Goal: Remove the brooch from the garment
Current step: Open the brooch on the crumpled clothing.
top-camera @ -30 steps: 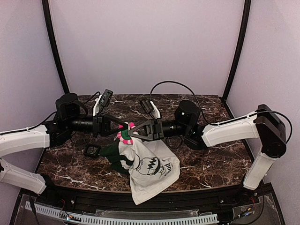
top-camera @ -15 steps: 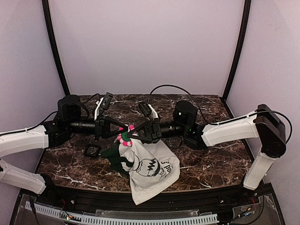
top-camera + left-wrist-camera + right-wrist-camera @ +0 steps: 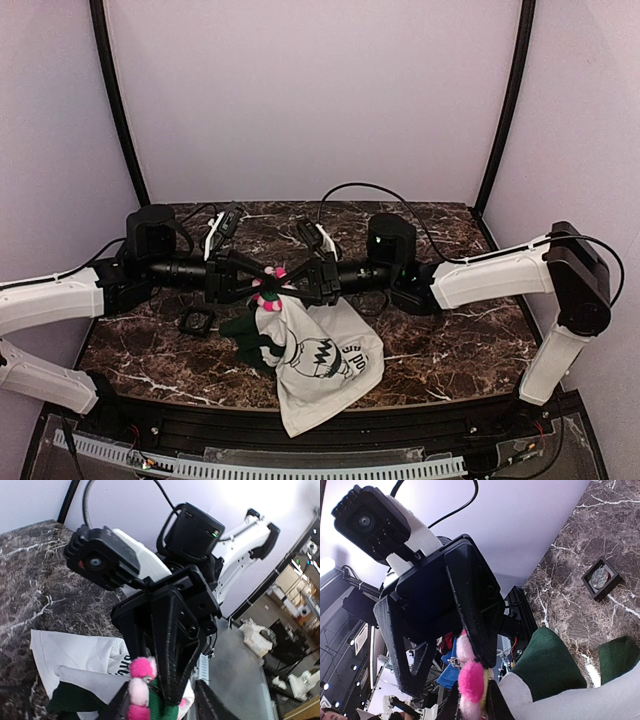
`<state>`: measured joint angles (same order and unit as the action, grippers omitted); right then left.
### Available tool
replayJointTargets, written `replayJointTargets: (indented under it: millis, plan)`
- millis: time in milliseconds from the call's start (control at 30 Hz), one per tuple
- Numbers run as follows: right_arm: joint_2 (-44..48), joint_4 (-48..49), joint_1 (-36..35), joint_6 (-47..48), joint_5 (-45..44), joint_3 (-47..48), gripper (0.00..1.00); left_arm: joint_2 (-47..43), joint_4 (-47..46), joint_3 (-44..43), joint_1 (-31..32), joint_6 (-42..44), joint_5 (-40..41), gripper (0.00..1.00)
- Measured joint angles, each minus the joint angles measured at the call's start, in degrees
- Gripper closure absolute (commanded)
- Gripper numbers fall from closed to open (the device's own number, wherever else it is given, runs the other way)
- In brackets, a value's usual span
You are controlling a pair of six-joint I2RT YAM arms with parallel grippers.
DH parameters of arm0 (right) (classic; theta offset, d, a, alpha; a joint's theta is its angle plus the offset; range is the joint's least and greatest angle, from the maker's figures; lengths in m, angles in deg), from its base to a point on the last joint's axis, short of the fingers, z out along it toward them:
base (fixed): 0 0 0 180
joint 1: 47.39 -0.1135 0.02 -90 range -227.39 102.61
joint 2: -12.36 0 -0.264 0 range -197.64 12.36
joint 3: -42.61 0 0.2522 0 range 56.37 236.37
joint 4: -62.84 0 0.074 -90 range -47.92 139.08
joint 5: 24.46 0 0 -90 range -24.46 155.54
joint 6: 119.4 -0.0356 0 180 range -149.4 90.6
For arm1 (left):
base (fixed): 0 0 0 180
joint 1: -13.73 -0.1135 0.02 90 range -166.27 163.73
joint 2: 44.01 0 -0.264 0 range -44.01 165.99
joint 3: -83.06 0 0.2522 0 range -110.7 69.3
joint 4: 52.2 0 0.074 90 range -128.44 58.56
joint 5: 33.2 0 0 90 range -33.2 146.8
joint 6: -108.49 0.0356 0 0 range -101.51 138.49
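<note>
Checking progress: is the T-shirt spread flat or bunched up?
Bunched: the garment rises gathered to the brooch at the right gripper; its lower part lies on the table.

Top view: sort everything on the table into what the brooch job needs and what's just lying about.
Belongs to the job:
- brooch, pinched by the right gripper
- garment, hanging below the brooch
- left gripper, open beside the brooch

Just lying about:
- small black square frame, on the marble table left of the garment
</note>
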<state>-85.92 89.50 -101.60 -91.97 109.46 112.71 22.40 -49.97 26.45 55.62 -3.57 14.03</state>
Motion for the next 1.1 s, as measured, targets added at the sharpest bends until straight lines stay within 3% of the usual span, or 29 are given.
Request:
replayJointTargets:
  millis: [200, 467, 600, 700, 1100]
  plan:
    - [1.25, -8.87, 0.44, 6.05, -1.99, 2.49, 1.0, 0.0, 0.11, -1.11, -0.79, -0.57, -0.59, 0.24]
    - [2.05, -15.67, 1.2, 9.38, -3.69, 2.64, 1.0, -2.84, 3.61, -4.55, -2.86, 1.81, 1.84, 0.16]
    - [2.08, -16.31, 1.2, 10.05, -3.61, 2.64, 1.0, -2.64, 6.64, -6.1, -3.17, 3.39, 3.65, 0.23]
    - [2.19, -16.26, 1.2, 10.32, -3.19, 2.64, 1.0, -1.4, 9.44, -6.93, -3.17, 4.31, 4.42, 0.36]
    - [2.4, -15.96, 1.01, 11.17, -1.55, 2.64, 1.0, 4.94, 14.67, -8.0, -3.17, 5.62, 4.26, 0.53]
